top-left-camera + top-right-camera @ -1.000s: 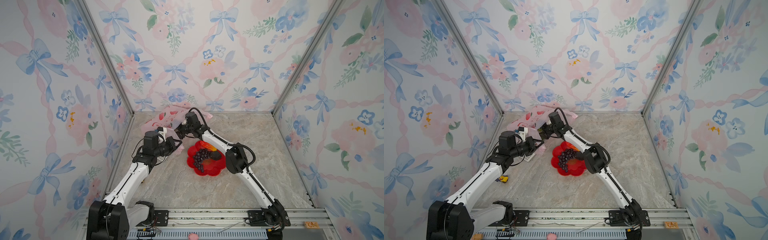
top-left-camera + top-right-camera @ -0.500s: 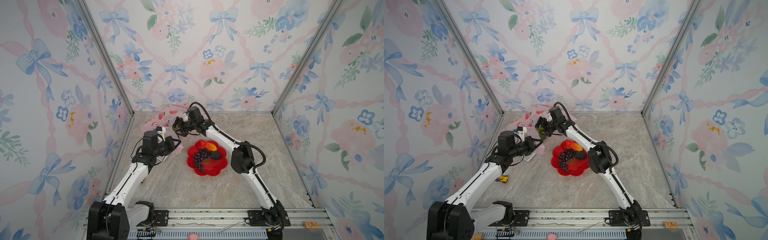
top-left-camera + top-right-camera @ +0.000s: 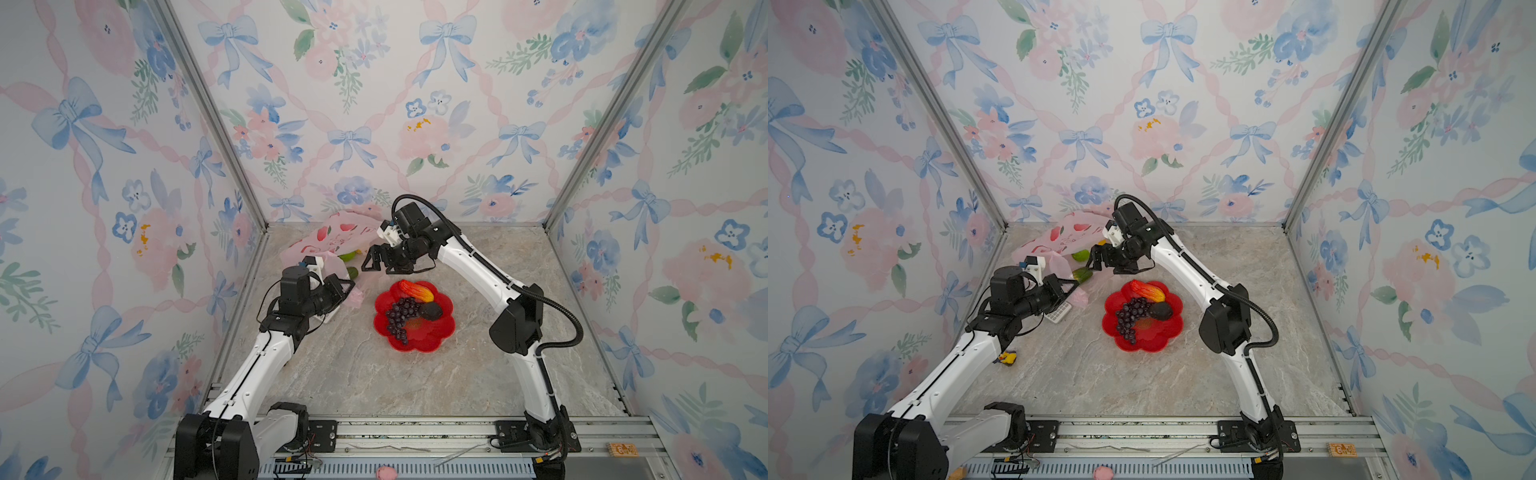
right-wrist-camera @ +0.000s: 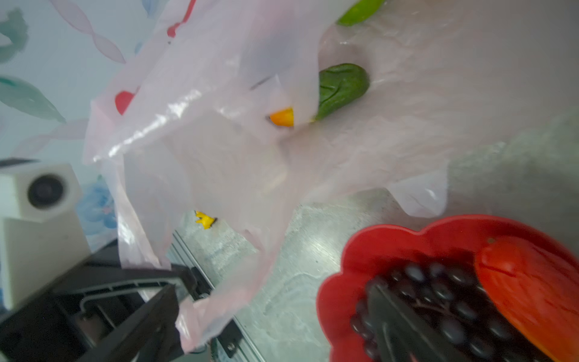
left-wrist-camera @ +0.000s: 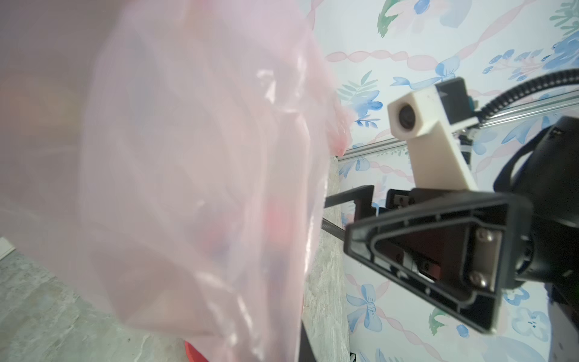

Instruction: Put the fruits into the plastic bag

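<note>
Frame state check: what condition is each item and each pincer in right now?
plastic bag: mouth lifted open
left pincer: shut on bag edge
right pincer: open, empty, beside bag mouth
cucumber piece: lying just inside bag mouth
green round fruit: inside bag
red plate: holds mango, grape bunch, black oval

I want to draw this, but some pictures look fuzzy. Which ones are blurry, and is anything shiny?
Left wrist view: the plastic bag is so close it is a pink blur; the wall behind is sharper. Right wrist view: white shine on the bag's creases; the grape bunch and red plate look fairly sharp. Both top views: clear, evenly lit.
</note>
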You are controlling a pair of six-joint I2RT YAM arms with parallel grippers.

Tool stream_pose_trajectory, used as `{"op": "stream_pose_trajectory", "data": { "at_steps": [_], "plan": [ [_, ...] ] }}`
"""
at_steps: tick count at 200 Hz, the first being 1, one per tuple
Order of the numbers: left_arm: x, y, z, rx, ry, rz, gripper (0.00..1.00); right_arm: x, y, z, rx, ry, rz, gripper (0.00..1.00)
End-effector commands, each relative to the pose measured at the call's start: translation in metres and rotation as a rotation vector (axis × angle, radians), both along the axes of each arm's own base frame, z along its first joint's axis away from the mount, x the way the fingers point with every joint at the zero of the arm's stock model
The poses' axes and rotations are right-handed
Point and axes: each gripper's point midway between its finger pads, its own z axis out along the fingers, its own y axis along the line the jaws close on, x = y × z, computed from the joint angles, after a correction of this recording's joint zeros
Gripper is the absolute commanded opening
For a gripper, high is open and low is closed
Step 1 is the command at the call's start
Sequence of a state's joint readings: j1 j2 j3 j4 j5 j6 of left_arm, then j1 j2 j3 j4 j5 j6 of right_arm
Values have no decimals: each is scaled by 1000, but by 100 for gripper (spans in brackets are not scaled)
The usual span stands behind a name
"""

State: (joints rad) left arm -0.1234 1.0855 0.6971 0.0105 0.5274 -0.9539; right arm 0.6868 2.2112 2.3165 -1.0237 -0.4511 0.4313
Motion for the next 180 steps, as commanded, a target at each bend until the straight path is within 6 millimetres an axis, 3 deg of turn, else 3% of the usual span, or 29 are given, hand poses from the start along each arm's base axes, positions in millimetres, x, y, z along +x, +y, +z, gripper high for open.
{"op": "stream_pose_trajectory", "data": {
  "at_steps": [1, 37, 59, 114, 180],
  "plan": [
    [2, 4, -1, -1, -20, 18, 0, -30, -62, 0, -235, -55, 93, 96],
    [3, 6, -5, 2, -18, 32, 0, -54, -121, -30, -507, -62, 174, 96],
    [4, 8, -8, 3, -16, 42, 0, -61, -140, -46, -625, -77, 214, 96],
    [2, 9, -14, -1, -4, 49, 0, -58, -145, -79, -798, -111, 294, 98],
    [1, 9, -12, 4, -3, 46, 0, -51, -130, -105, -807, -97, 315, 98]
  ]
}}
